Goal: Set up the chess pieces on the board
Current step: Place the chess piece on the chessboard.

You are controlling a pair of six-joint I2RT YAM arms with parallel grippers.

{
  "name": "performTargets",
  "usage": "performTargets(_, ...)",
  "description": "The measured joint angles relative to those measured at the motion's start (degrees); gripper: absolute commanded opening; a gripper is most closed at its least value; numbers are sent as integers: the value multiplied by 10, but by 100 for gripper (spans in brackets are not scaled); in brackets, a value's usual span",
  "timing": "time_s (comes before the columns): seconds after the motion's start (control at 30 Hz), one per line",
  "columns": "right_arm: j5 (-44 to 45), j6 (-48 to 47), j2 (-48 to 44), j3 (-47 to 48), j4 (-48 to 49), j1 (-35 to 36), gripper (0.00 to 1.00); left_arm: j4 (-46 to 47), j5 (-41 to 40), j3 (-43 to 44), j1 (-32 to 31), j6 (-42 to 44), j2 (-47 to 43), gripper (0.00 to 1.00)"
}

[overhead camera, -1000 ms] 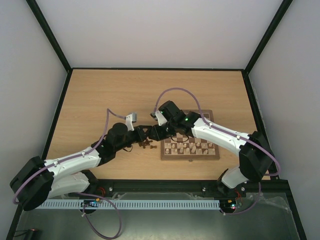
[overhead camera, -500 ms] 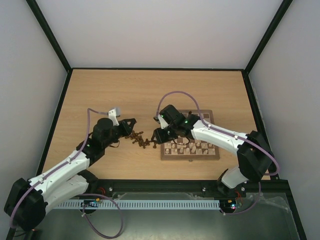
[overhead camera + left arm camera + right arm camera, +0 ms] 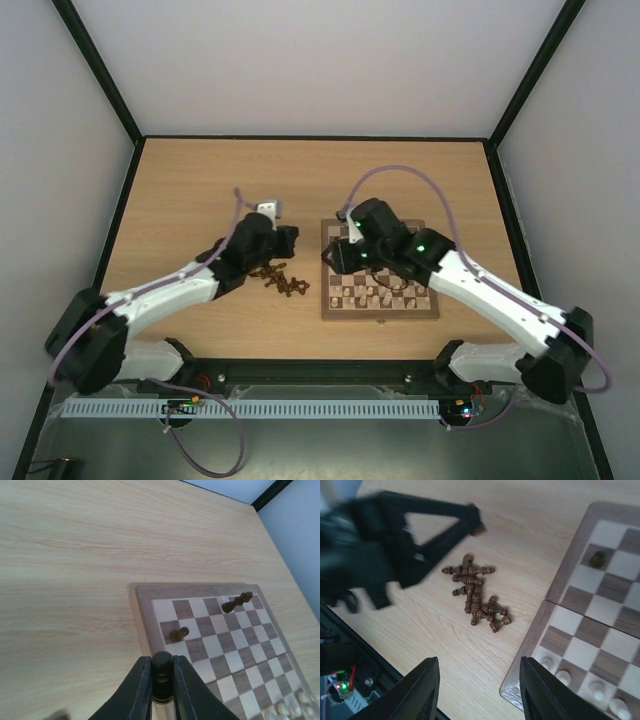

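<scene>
L arm is stretching fwd-right, L gripper [image 3: 161, 666] clamping a dark piece [image 3: 162, 659] just short of the board [image 3: 142, 615]. R arm is bending left over the board, R gripper [image 3: 479, 662] gaping, empty, near the dark pile [image 3: 475, 595] on the surface [image 3: 200, 190]. Pale walls [image 3: 300, 60] are standing behind.

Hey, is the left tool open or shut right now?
Shut: in the left wrist view, the left tool pinches a dark chess piece between its fingers.
</scene>
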Motion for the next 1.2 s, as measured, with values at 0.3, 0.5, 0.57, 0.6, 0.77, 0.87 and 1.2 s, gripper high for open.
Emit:
performTargets(0.3,31,17,-111,7,-66,-15,47,92,-113,98,-64,66,233,7)
performTargets(0.5,32,21,-144,-3,-89,-16,47,134,-145,147,-98,119,314,7)
performTargets(0.57,32,22,-151,-4,-93,-17,48,147,-153,164,-115,137,324,8)
performTargets(0.6,31,22,-153,-4,-94,-17,48,154,-155,172,-122,146,326,8)
performTargets(0.77,30,22,-164,-7,-100,-17,48,173,-155,209,-143,174,344,9)
performTargets(0.87,27,22,-165,-8,-100,-17,48,175,-155,218,-150,182,361,9)
performTargets(1.2,18,22,-165,-20,-100,-17,48,146,-163,231,-152,183,409,9)
